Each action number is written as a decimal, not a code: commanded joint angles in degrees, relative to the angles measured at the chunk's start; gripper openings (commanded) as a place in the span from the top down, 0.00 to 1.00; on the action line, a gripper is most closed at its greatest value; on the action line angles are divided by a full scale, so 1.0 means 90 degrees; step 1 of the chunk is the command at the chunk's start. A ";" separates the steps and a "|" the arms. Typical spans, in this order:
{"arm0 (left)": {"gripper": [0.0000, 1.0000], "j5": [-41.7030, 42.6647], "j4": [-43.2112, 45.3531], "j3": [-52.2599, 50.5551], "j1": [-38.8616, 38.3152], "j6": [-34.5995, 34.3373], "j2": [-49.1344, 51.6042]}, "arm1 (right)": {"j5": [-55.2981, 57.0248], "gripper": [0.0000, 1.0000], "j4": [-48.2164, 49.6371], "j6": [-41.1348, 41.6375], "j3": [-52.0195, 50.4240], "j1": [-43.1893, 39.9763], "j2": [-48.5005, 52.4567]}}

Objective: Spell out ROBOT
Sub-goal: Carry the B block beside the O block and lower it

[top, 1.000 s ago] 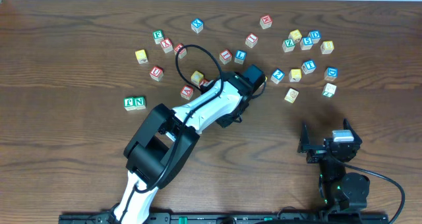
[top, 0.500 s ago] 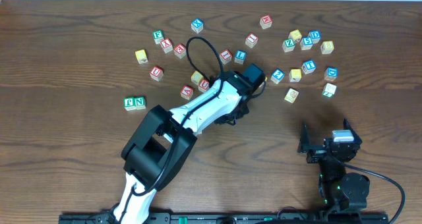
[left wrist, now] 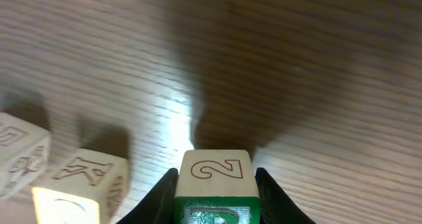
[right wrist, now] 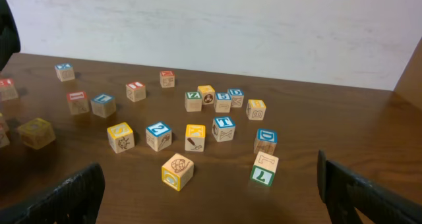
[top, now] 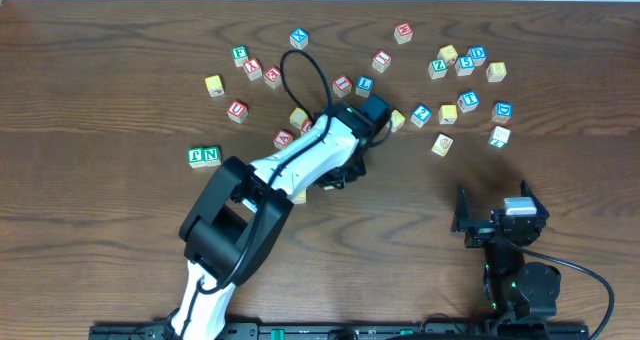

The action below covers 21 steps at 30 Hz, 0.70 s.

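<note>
My left gripper (left wrist: 216, 196) is shut on a small wooden cube (left wrist: 215, 172). That cube has a dark brown 2 on top and a green face with a raised letter I cannot read in full. From overhead the left gripper (top: 340, 172) hangs below the white forearm, mid-table, and the held cube is hidden there. A pair of green-faced cubes (top: 204, 156) lies to the left. The blue T cube (right wrist: 224, 128) and a yellow-faced cube with a ring (right wrist: 177, 171) lie ahead of my right gripper (right wrist: 211, 199), which is open and holds nothing.
Loose letter cubes are scattered across the far half of the table (top: 560, 180), with a cluster at the back right (top: 462, 62). A K cube (left wrist: 89, 178) and another cube (left wrist: 20, 155) sit just left of the held one. The right gripper (top: 495, 210) rests near the front right.
The left arm has turned its wrist and barely shifted, still gripping its cube. A yellow cube to its right has come into view. The right arm has not moved.
</note>
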 commanded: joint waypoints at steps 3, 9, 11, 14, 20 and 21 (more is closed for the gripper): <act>0.93 -0.0148 -0.0277 0.0017 0.0019 0.0087 -0.0216 | 0.0056 0.01 -0.0029 0.0056 -0.0007 -0.0039 -0.0029; 0.93 -0.0257 -0.0391 -0.0007 0.0019 0.0136 -0.0216 | 0.0056 0.01 -0.0027 0.0056 -0.0007 -0.0039 -0.0029; 0.93 -0.0265 -0.0406 -0.0080 0.0019 0.0158 -0.0216 | 0.0056 0.01 -0.0027 0.0056 -0.0007 -0.0039 -0.0029; 0.93 -0.0267 -0.0403 -0.0238 0.0022 0.0187 -0.0216 | 0.0056 0.01 -0.0027 0.0056 -0.0007 -0.0039 -0.0029; 0.92 -0.0243 -0.0403 -0.0384 0.0015 0.0342 -0.0223 | 0.0056 0.01 -0.0027 0.0056 -0.0007 -0.0039 -0.0029; 0.93 -0.0231 -0.0401 -0.0384 0.0012 0.0376 -0.0238 | 0.0056 0.01 -0.0027 0.0056 -0.0007 -0.0039 -0.0029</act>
